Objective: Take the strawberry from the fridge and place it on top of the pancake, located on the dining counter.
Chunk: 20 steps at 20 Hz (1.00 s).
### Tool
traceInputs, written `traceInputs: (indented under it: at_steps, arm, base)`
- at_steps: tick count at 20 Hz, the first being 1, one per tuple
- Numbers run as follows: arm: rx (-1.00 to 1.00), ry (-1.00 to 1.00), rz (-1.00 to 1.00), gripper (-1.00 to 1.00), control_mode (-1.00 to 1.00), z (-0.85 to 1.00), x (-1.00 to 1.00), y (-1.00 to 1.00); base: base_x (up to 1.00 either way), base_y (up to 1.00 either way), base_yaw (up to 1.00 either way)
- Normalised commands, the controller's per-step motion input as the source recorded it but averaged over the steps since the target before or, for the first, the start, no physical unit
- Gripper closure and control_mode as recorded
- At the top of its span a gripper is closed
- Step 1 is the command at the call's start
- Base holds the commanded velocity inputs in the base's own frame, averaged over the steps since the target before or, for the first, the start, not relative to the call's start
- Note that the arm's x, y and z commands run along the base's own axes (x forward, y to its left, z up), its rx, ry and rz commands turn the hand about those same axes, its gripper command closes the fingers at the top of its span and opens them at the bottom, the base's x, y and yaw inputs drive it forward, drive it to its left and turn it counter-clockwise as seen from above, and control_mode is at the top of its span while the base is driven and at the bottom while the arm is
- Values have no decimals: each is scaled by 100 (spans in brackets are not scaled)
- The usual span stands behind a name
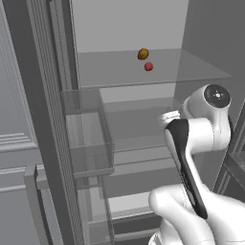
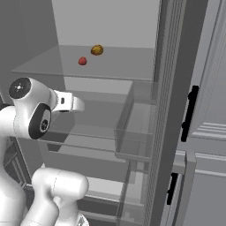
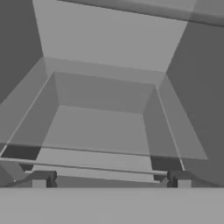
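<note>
Red strawberry [image 1: 149, 66] on fridge [image 1: 129, 28] shelf

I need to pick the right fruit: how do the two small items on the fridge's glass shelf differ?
The strawberry is plain red; the other fruit is yellow-brown with a darker patch. The strawberry sits nearer the shelf's front, the other fruit farther back. The strawberry looks slightly smaller. Both are small, rounded, and rest apart on the same glass shelf.
</note>
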Motion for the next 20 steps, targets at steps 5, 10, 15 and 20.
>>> traceInputs:
  at_steps: [5, 10, 15, 20]
  arm:
    - [7, -12, -4, -100, -100, 50, -5, 2]
    - [13, -30, -3, -100, -100, 42, 2, 15]
    - [7, -5, -4, -100, -100, 60, 19, 1]
    - [11, 0, -1, -100, -100, 36, 42, 9]
  base:
    - [0, 0, 0]
    - [0, 0, 0]
    - [0, 0, 0]
    - [0, 0, 0]
